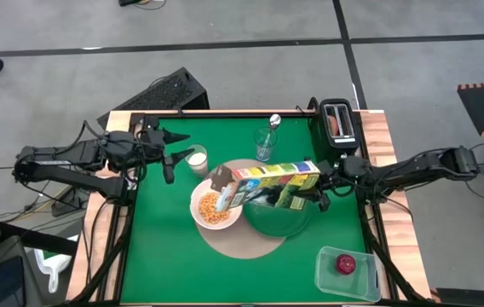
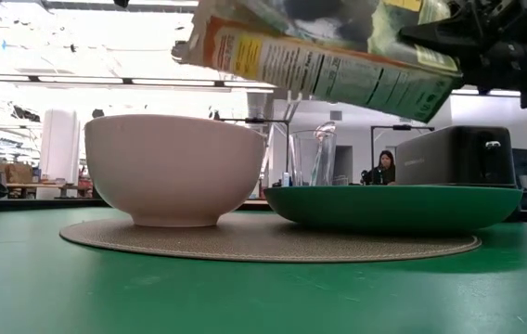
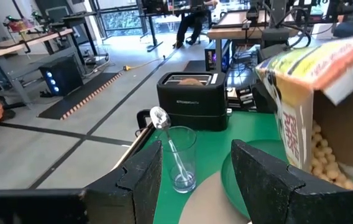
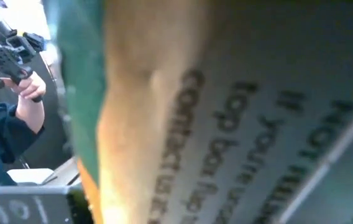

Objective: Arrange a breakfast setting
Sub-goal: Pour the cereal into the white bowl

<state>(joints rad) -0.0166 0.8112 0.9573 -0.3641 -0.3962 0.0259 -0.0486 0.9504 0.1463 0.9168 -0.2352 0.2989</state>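
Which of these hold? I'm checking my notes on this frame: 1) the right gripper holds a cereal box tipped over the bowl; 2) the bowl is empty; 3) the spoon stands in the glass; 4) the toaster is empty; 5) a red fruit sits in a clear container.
1) True: the right gripper holds the cereal box tipped over the bowl.
2) False: it holds cereal.
3) True: the spoon stands in the glass.
4) False: bread shows in the toaster.
5) True: the red fruit sits in the clear container.

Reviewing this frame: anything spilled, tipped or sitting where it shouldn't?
Nothing looks spilled. The cereal box is tipped on its side over the white bowl, held by the right end effector; cereal lies inside the bowl only. The spoon stands in the clear glass.
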